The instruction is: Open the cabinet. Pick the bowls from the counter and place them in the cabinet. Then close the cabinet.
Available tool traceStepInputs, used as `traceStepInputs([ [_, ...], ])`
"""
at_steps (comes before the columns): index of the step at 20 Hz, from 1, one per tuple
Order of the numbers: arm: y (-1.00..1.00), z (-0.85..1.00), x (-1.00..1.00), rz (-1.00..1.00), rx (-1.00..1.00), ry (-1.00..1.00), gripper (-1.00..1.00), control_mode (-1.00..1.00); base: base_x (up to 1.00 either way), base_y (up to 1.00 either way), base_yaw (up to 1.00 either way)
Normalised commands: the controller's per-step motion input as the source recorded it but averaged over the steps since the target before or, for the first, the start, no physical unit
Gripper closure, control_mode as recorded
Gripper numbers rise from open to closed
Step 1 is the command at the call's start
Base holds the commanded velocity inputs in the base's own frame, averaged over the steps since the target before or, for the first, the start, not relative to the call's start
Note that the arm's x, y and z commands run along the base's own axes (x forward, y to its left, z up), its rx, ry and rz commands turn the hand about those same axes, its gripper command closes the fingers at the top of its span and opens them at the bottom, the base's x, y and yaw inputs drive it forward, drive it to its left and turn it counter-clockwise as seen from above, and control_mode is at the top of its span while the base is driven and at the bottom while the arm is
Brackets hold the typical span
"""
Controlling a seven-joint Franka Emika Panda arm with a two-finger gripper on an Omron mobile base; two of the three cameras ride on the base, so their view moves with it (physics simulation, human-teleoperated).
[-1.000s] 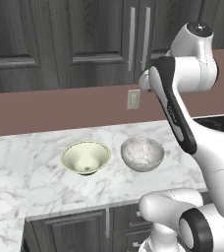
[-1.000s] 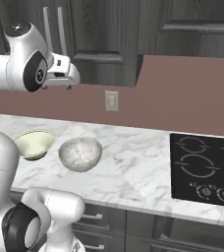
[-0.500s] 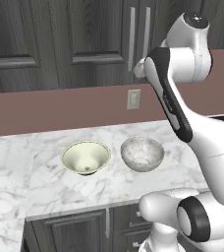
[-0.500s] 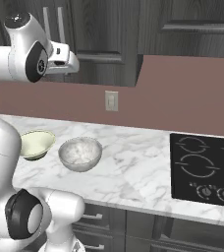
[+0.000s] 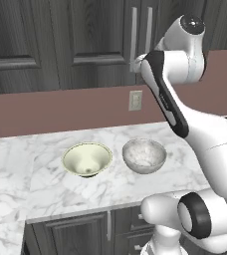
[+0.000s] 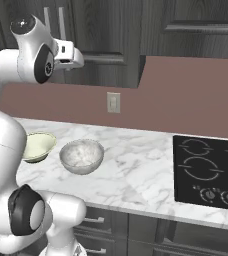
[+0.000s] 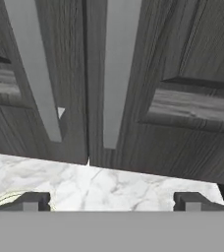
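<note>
Hovering my pincer (image 7: 112, 201) wide open and empty near the shut cabinet (image 7: 182, 74), its two silver handles (image 7: 118, 69) straight ahead; both bowls (image 5: 87, 159) sit side by side on the counter (image 5: 46, 184) below.

The counter (image 5: 46, 184) is a broad white marble worktop with grey veins, running from the brown back wall to a straight front edge above dark low cabinets. Two bowls sit directly on it about midway between back and front, side by side and just apart: a pale cream bowl (image 5: 87, 159) with a flared rim on the left, and a rounder marbled grey-white bowl (image 5: 144, 155) on the right, both upright and open side up. Toward the worktop's right end, a black cooktop (image 6: 208, 172) is set flat into the slab, well apart from the bowls.
</note>
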Motion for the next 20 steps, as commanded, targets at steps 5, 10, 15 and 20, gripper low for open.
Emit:
traceStepInputs([
  [5,0.0,0.04,0.39,0.0,0.0,-0.11,-1.0,-1.0,0.0,0.0,0.0],
  [10,0.08,0.23,0.41,0.0,0.0,-0.05,-1.0,-1.0,0.0,0.0,0.0],
  [15,0.06,0.39,0.37,0.0,0.0,0.0,-1.0,-1.0,0.0,0.0,0.0],
  [20,0.0,0.24,0.35,0.0,0.0,0.0,-1.0,-1.0,0.0,0.0,0.0],
])
